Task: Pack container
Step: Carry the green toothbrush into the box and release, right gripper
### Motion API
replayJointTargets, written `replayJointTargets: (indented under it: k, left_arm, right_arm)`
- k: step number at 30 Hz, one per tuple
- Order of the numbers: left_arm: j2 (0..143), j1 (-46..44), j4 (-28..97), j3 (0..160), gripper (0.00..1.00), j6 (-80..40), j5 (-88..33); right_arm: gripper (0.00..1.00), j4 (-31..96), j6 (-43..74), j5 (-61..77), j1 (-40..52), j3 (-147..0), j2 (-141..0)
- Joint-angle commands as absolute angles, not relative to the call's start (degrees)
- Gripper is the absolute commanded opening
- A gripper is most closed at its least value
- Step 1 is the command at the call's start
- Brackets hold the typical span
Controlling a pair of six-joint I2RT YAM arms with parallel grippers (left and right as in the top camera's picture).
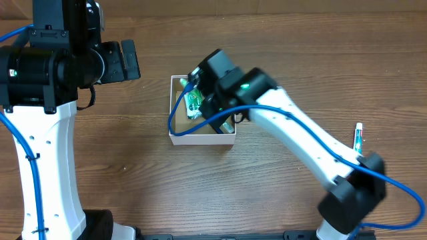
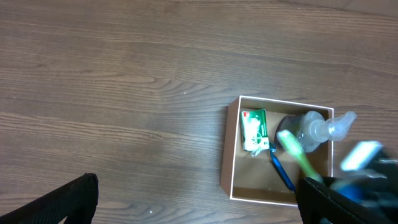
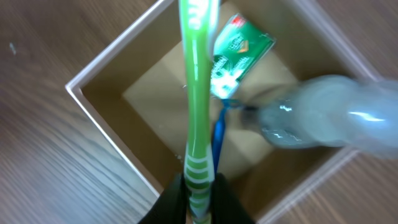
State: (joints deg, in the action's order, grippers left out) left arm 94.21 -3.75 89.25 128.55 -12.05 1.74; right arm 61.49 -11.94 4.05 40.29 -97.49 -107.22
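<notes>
The container (image 1: 175,137) is a small white-walled box with a brown inside; it also shows in the left wrist view (image 2: 231,186) and the right wrist view (image 3: 99,109). Inside lie a green packet (image 2: 254,129), a clear bottle (image 2: 308,129) and a blue stick (image 2: 281,169). My right gripper (image 3: 199,190) is shut on a green toothbrush (image 3: 198,81) and holds it over the container. My left gripper (image 2: 199,214) is open and empty, above the table to the left of the container.
A blue and white toothpaste tube lies on the wooden table at the right. The right arm (image 1: 300,133) reaches across from the lower right. The left arm's base (image 1: 40,133) stands at the left.
</notes>
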Motion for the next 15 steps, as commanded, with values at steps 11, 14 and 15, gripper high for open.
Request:
replayJointTargets:
  k: [11, 14, 15]
  left_arm:
    - [94.41, -3.77, 90.15, 128.40, 1.00, -11.79, 1.48]
    - [94.41, -3.77, 90.15, 128.40, 1.00, -11.79, 1.48]
    - [94.41, -3.77, 90.17, 128.40, 1.00, -11.79, 1.48]
  right_arm:
    - [0.43, 62.67, -5.41, -7.46, 40.75, -100.75, -105.97]
    - [0.42, 63.79, -1.26, -14.70, 40.60, -101.67, -102.48]
    - [0.42, 63.81, -0.36, -16.67, 40.34, -101.67, -100.88]
